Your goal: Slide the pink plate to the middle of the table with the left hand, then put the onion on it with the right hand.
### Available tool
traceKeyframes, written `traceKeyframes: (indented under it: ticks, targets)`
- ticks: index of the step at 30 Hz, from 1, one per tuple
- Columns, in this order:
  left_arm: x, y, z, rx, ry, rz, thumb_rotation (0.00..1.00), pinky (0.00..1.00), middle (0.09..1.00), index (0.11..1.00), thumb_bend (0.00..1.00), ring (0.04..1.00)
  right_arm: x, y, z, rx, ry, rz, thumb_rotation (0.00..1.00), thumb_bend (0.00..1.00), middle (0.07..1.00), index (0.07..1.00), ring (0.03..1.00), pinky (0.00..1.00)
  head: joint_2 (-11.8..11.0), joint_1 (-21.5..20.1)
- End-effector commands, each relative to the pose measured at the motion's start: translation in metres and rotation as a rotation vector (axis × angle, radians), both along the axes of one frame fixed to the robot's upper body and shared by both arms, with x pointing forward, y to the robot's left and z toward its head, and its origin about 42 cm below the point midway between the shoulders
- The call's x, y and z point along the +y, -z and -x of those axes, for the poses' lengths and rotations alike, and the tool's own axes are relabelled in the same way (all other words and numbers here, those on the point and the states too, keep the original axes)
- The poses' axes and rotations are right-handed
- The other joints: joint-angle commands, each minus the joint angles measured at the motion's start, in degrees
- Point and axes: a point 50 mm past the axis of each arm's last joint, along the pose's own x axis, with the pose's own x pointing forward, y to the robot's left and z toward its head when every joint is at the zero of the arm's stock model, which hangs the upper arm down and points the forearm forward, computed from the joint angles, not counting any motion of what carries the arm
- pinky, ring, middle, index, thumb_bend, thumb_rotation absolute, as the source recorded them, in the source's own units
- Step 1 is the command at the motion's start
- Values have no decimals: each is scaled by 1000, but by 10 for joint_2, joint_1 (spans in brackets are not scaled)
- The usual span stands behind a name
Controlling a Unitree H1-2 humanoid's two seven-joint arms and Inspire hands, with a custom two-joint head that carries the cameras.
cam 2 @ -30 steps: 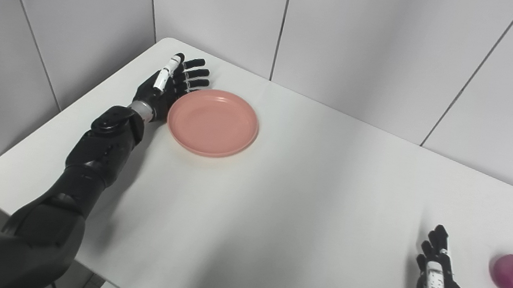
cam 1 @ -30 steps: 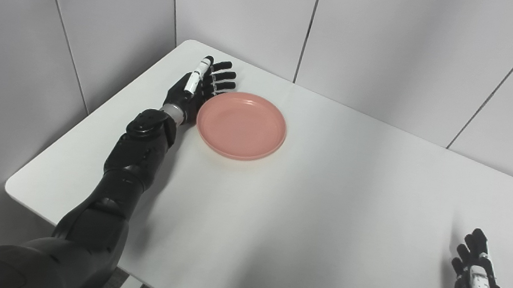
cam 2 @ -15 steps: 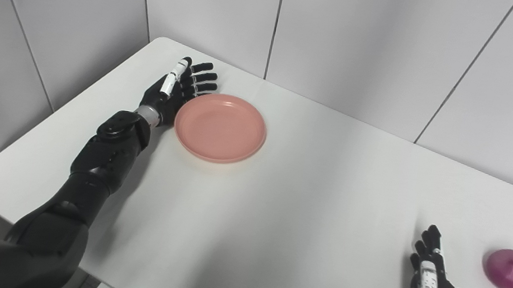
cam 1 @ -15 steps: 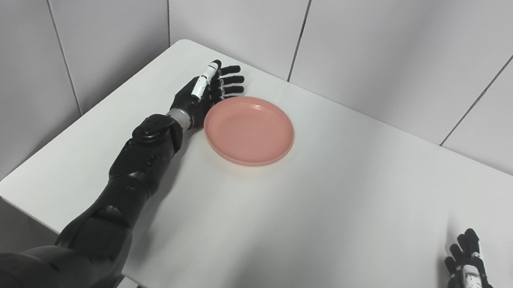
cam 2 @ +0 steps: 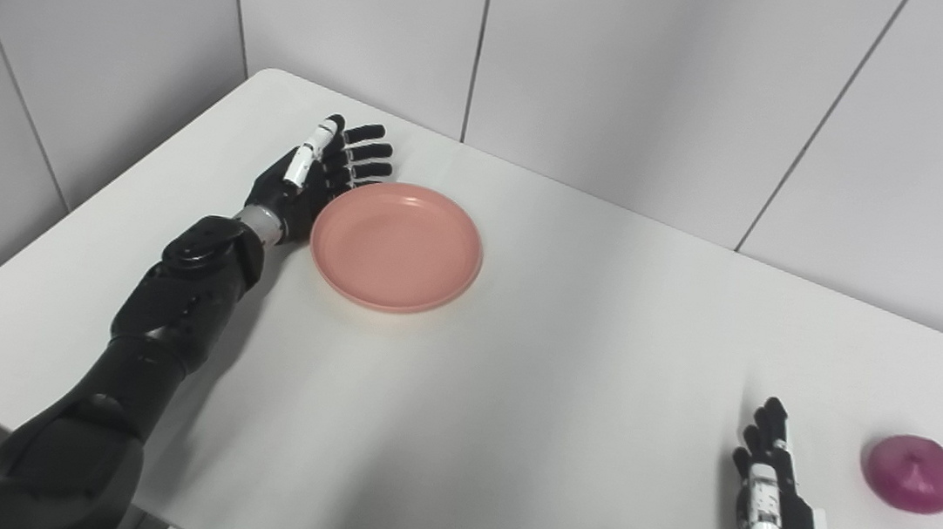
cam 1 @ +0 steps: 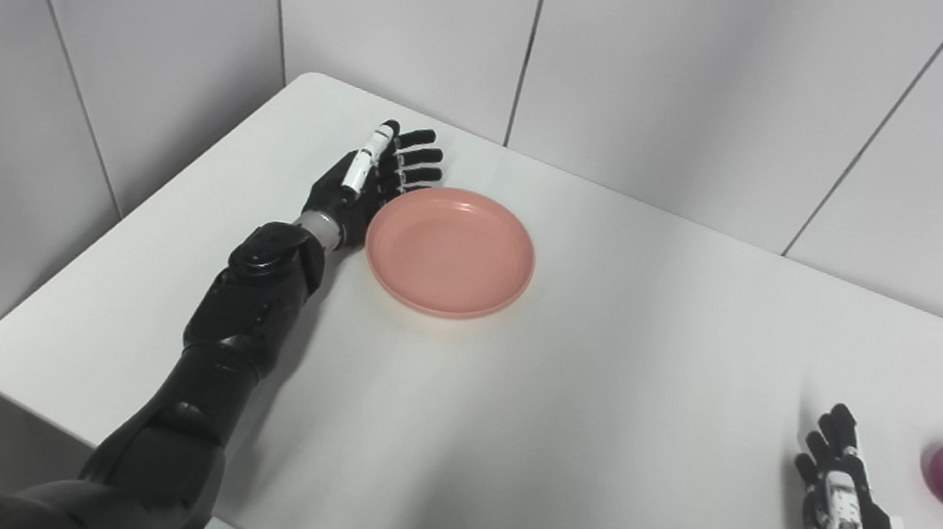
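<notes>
Pink plate sits on the white worktop toward its far left part, at about 10 o'clock from the worktop's middle, right side up with nothing on it. Against the plate's rim at 9 o'clock stands the left hand, set on edge with its palm toward the plate and its fingers spread and stretched out past the rim toward 1 o'clock; it grips nothing. Its black arm runs back to the lower left corner of the view. Low at the right, the right hand lies near the worktop's near edge, fingers straight, close together and pointing to 12 o'clock, holding nothing. Purple onion rests on the worktop at 3 o'clock from that hand, near it but not touching, well apart from the plate.
</notes>
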Motion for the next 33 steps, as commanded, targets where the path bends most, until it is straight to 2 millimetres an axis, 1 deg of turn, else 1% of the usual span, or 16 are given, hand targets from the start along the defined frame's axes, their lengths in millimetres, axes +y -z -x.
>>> traceKeyframes:
  ticks: [1, 7, 10, 15, 22, 25, 27, 31, 33]
  targets:
    - [-5, -14, -6, -38, 26, -13, 1000, 721, 759, 744, 349, 746, 0, -8, -3, -65, -2, 15, 1000, 65, 1000, 1000, 1000, 1000, 1, -8]
    - [-7, -15, -4, -29, 42, -12, 1000, 725, 763, 745, 331, 757, 0, -4, -4, -78, -18, -2, 1000, 108, 1000, 1000, 1000, 1000, 4, -20]
    - [-10, -16, -3, -21, 51, -14, 1000, 725, 769, 752, 339, 762, 0, -2, -4, -80, -24, -1, 1000, 152, 1000, 1000, 1000, 1000, 7, -27]
    - [-16, -17, 0, -8, 64, 5, 1000, 714, 756, 749, 335, 750, 2, 0, -4, -87, -22, -9, 1000, 150, 1000, 1000, 1000, 1000, 10, -39]
    - [-27, -15, 5, -17, 103, -9, 1000, 710, 759, 747, 294, 750, 6, -1, -4, -79, -13, -21, 1000, 197, 1000, 1000, 1000, 1000, 15, -55]
    - [-33, -13, 7, -12, 117, -9, 1000, 727, 777, 760, 304, 767, 7, -2, -4, -75, -11, -23, 1000, 191, 1000, 1000, 1000, 1000, 16, -58]
    - [-36, -11, 7, -9, 122, -5, 1000, 732, 777, 763, 308, 767, 8, -2, -4, -77, -11, -28, 1000, 166, 1000, 1000, 1000, 1000, 17, -61]
    - [-42, -7, 10, -4, 132, 11, 1000, 739, 777, 764, 318, 769, 9, -1, -4, -79, -9, -48, 1000, 206, 1000, 1000, 1000, 1000, 18, -69]
    - [-45, -5, 11, -4, 133, 17, 1000, 740, 776, 762, 318, 769, 10, -1, -5, -78, -7, -49, 1000, 200, 1000, 1000, 1000, 1000, 19, -71]
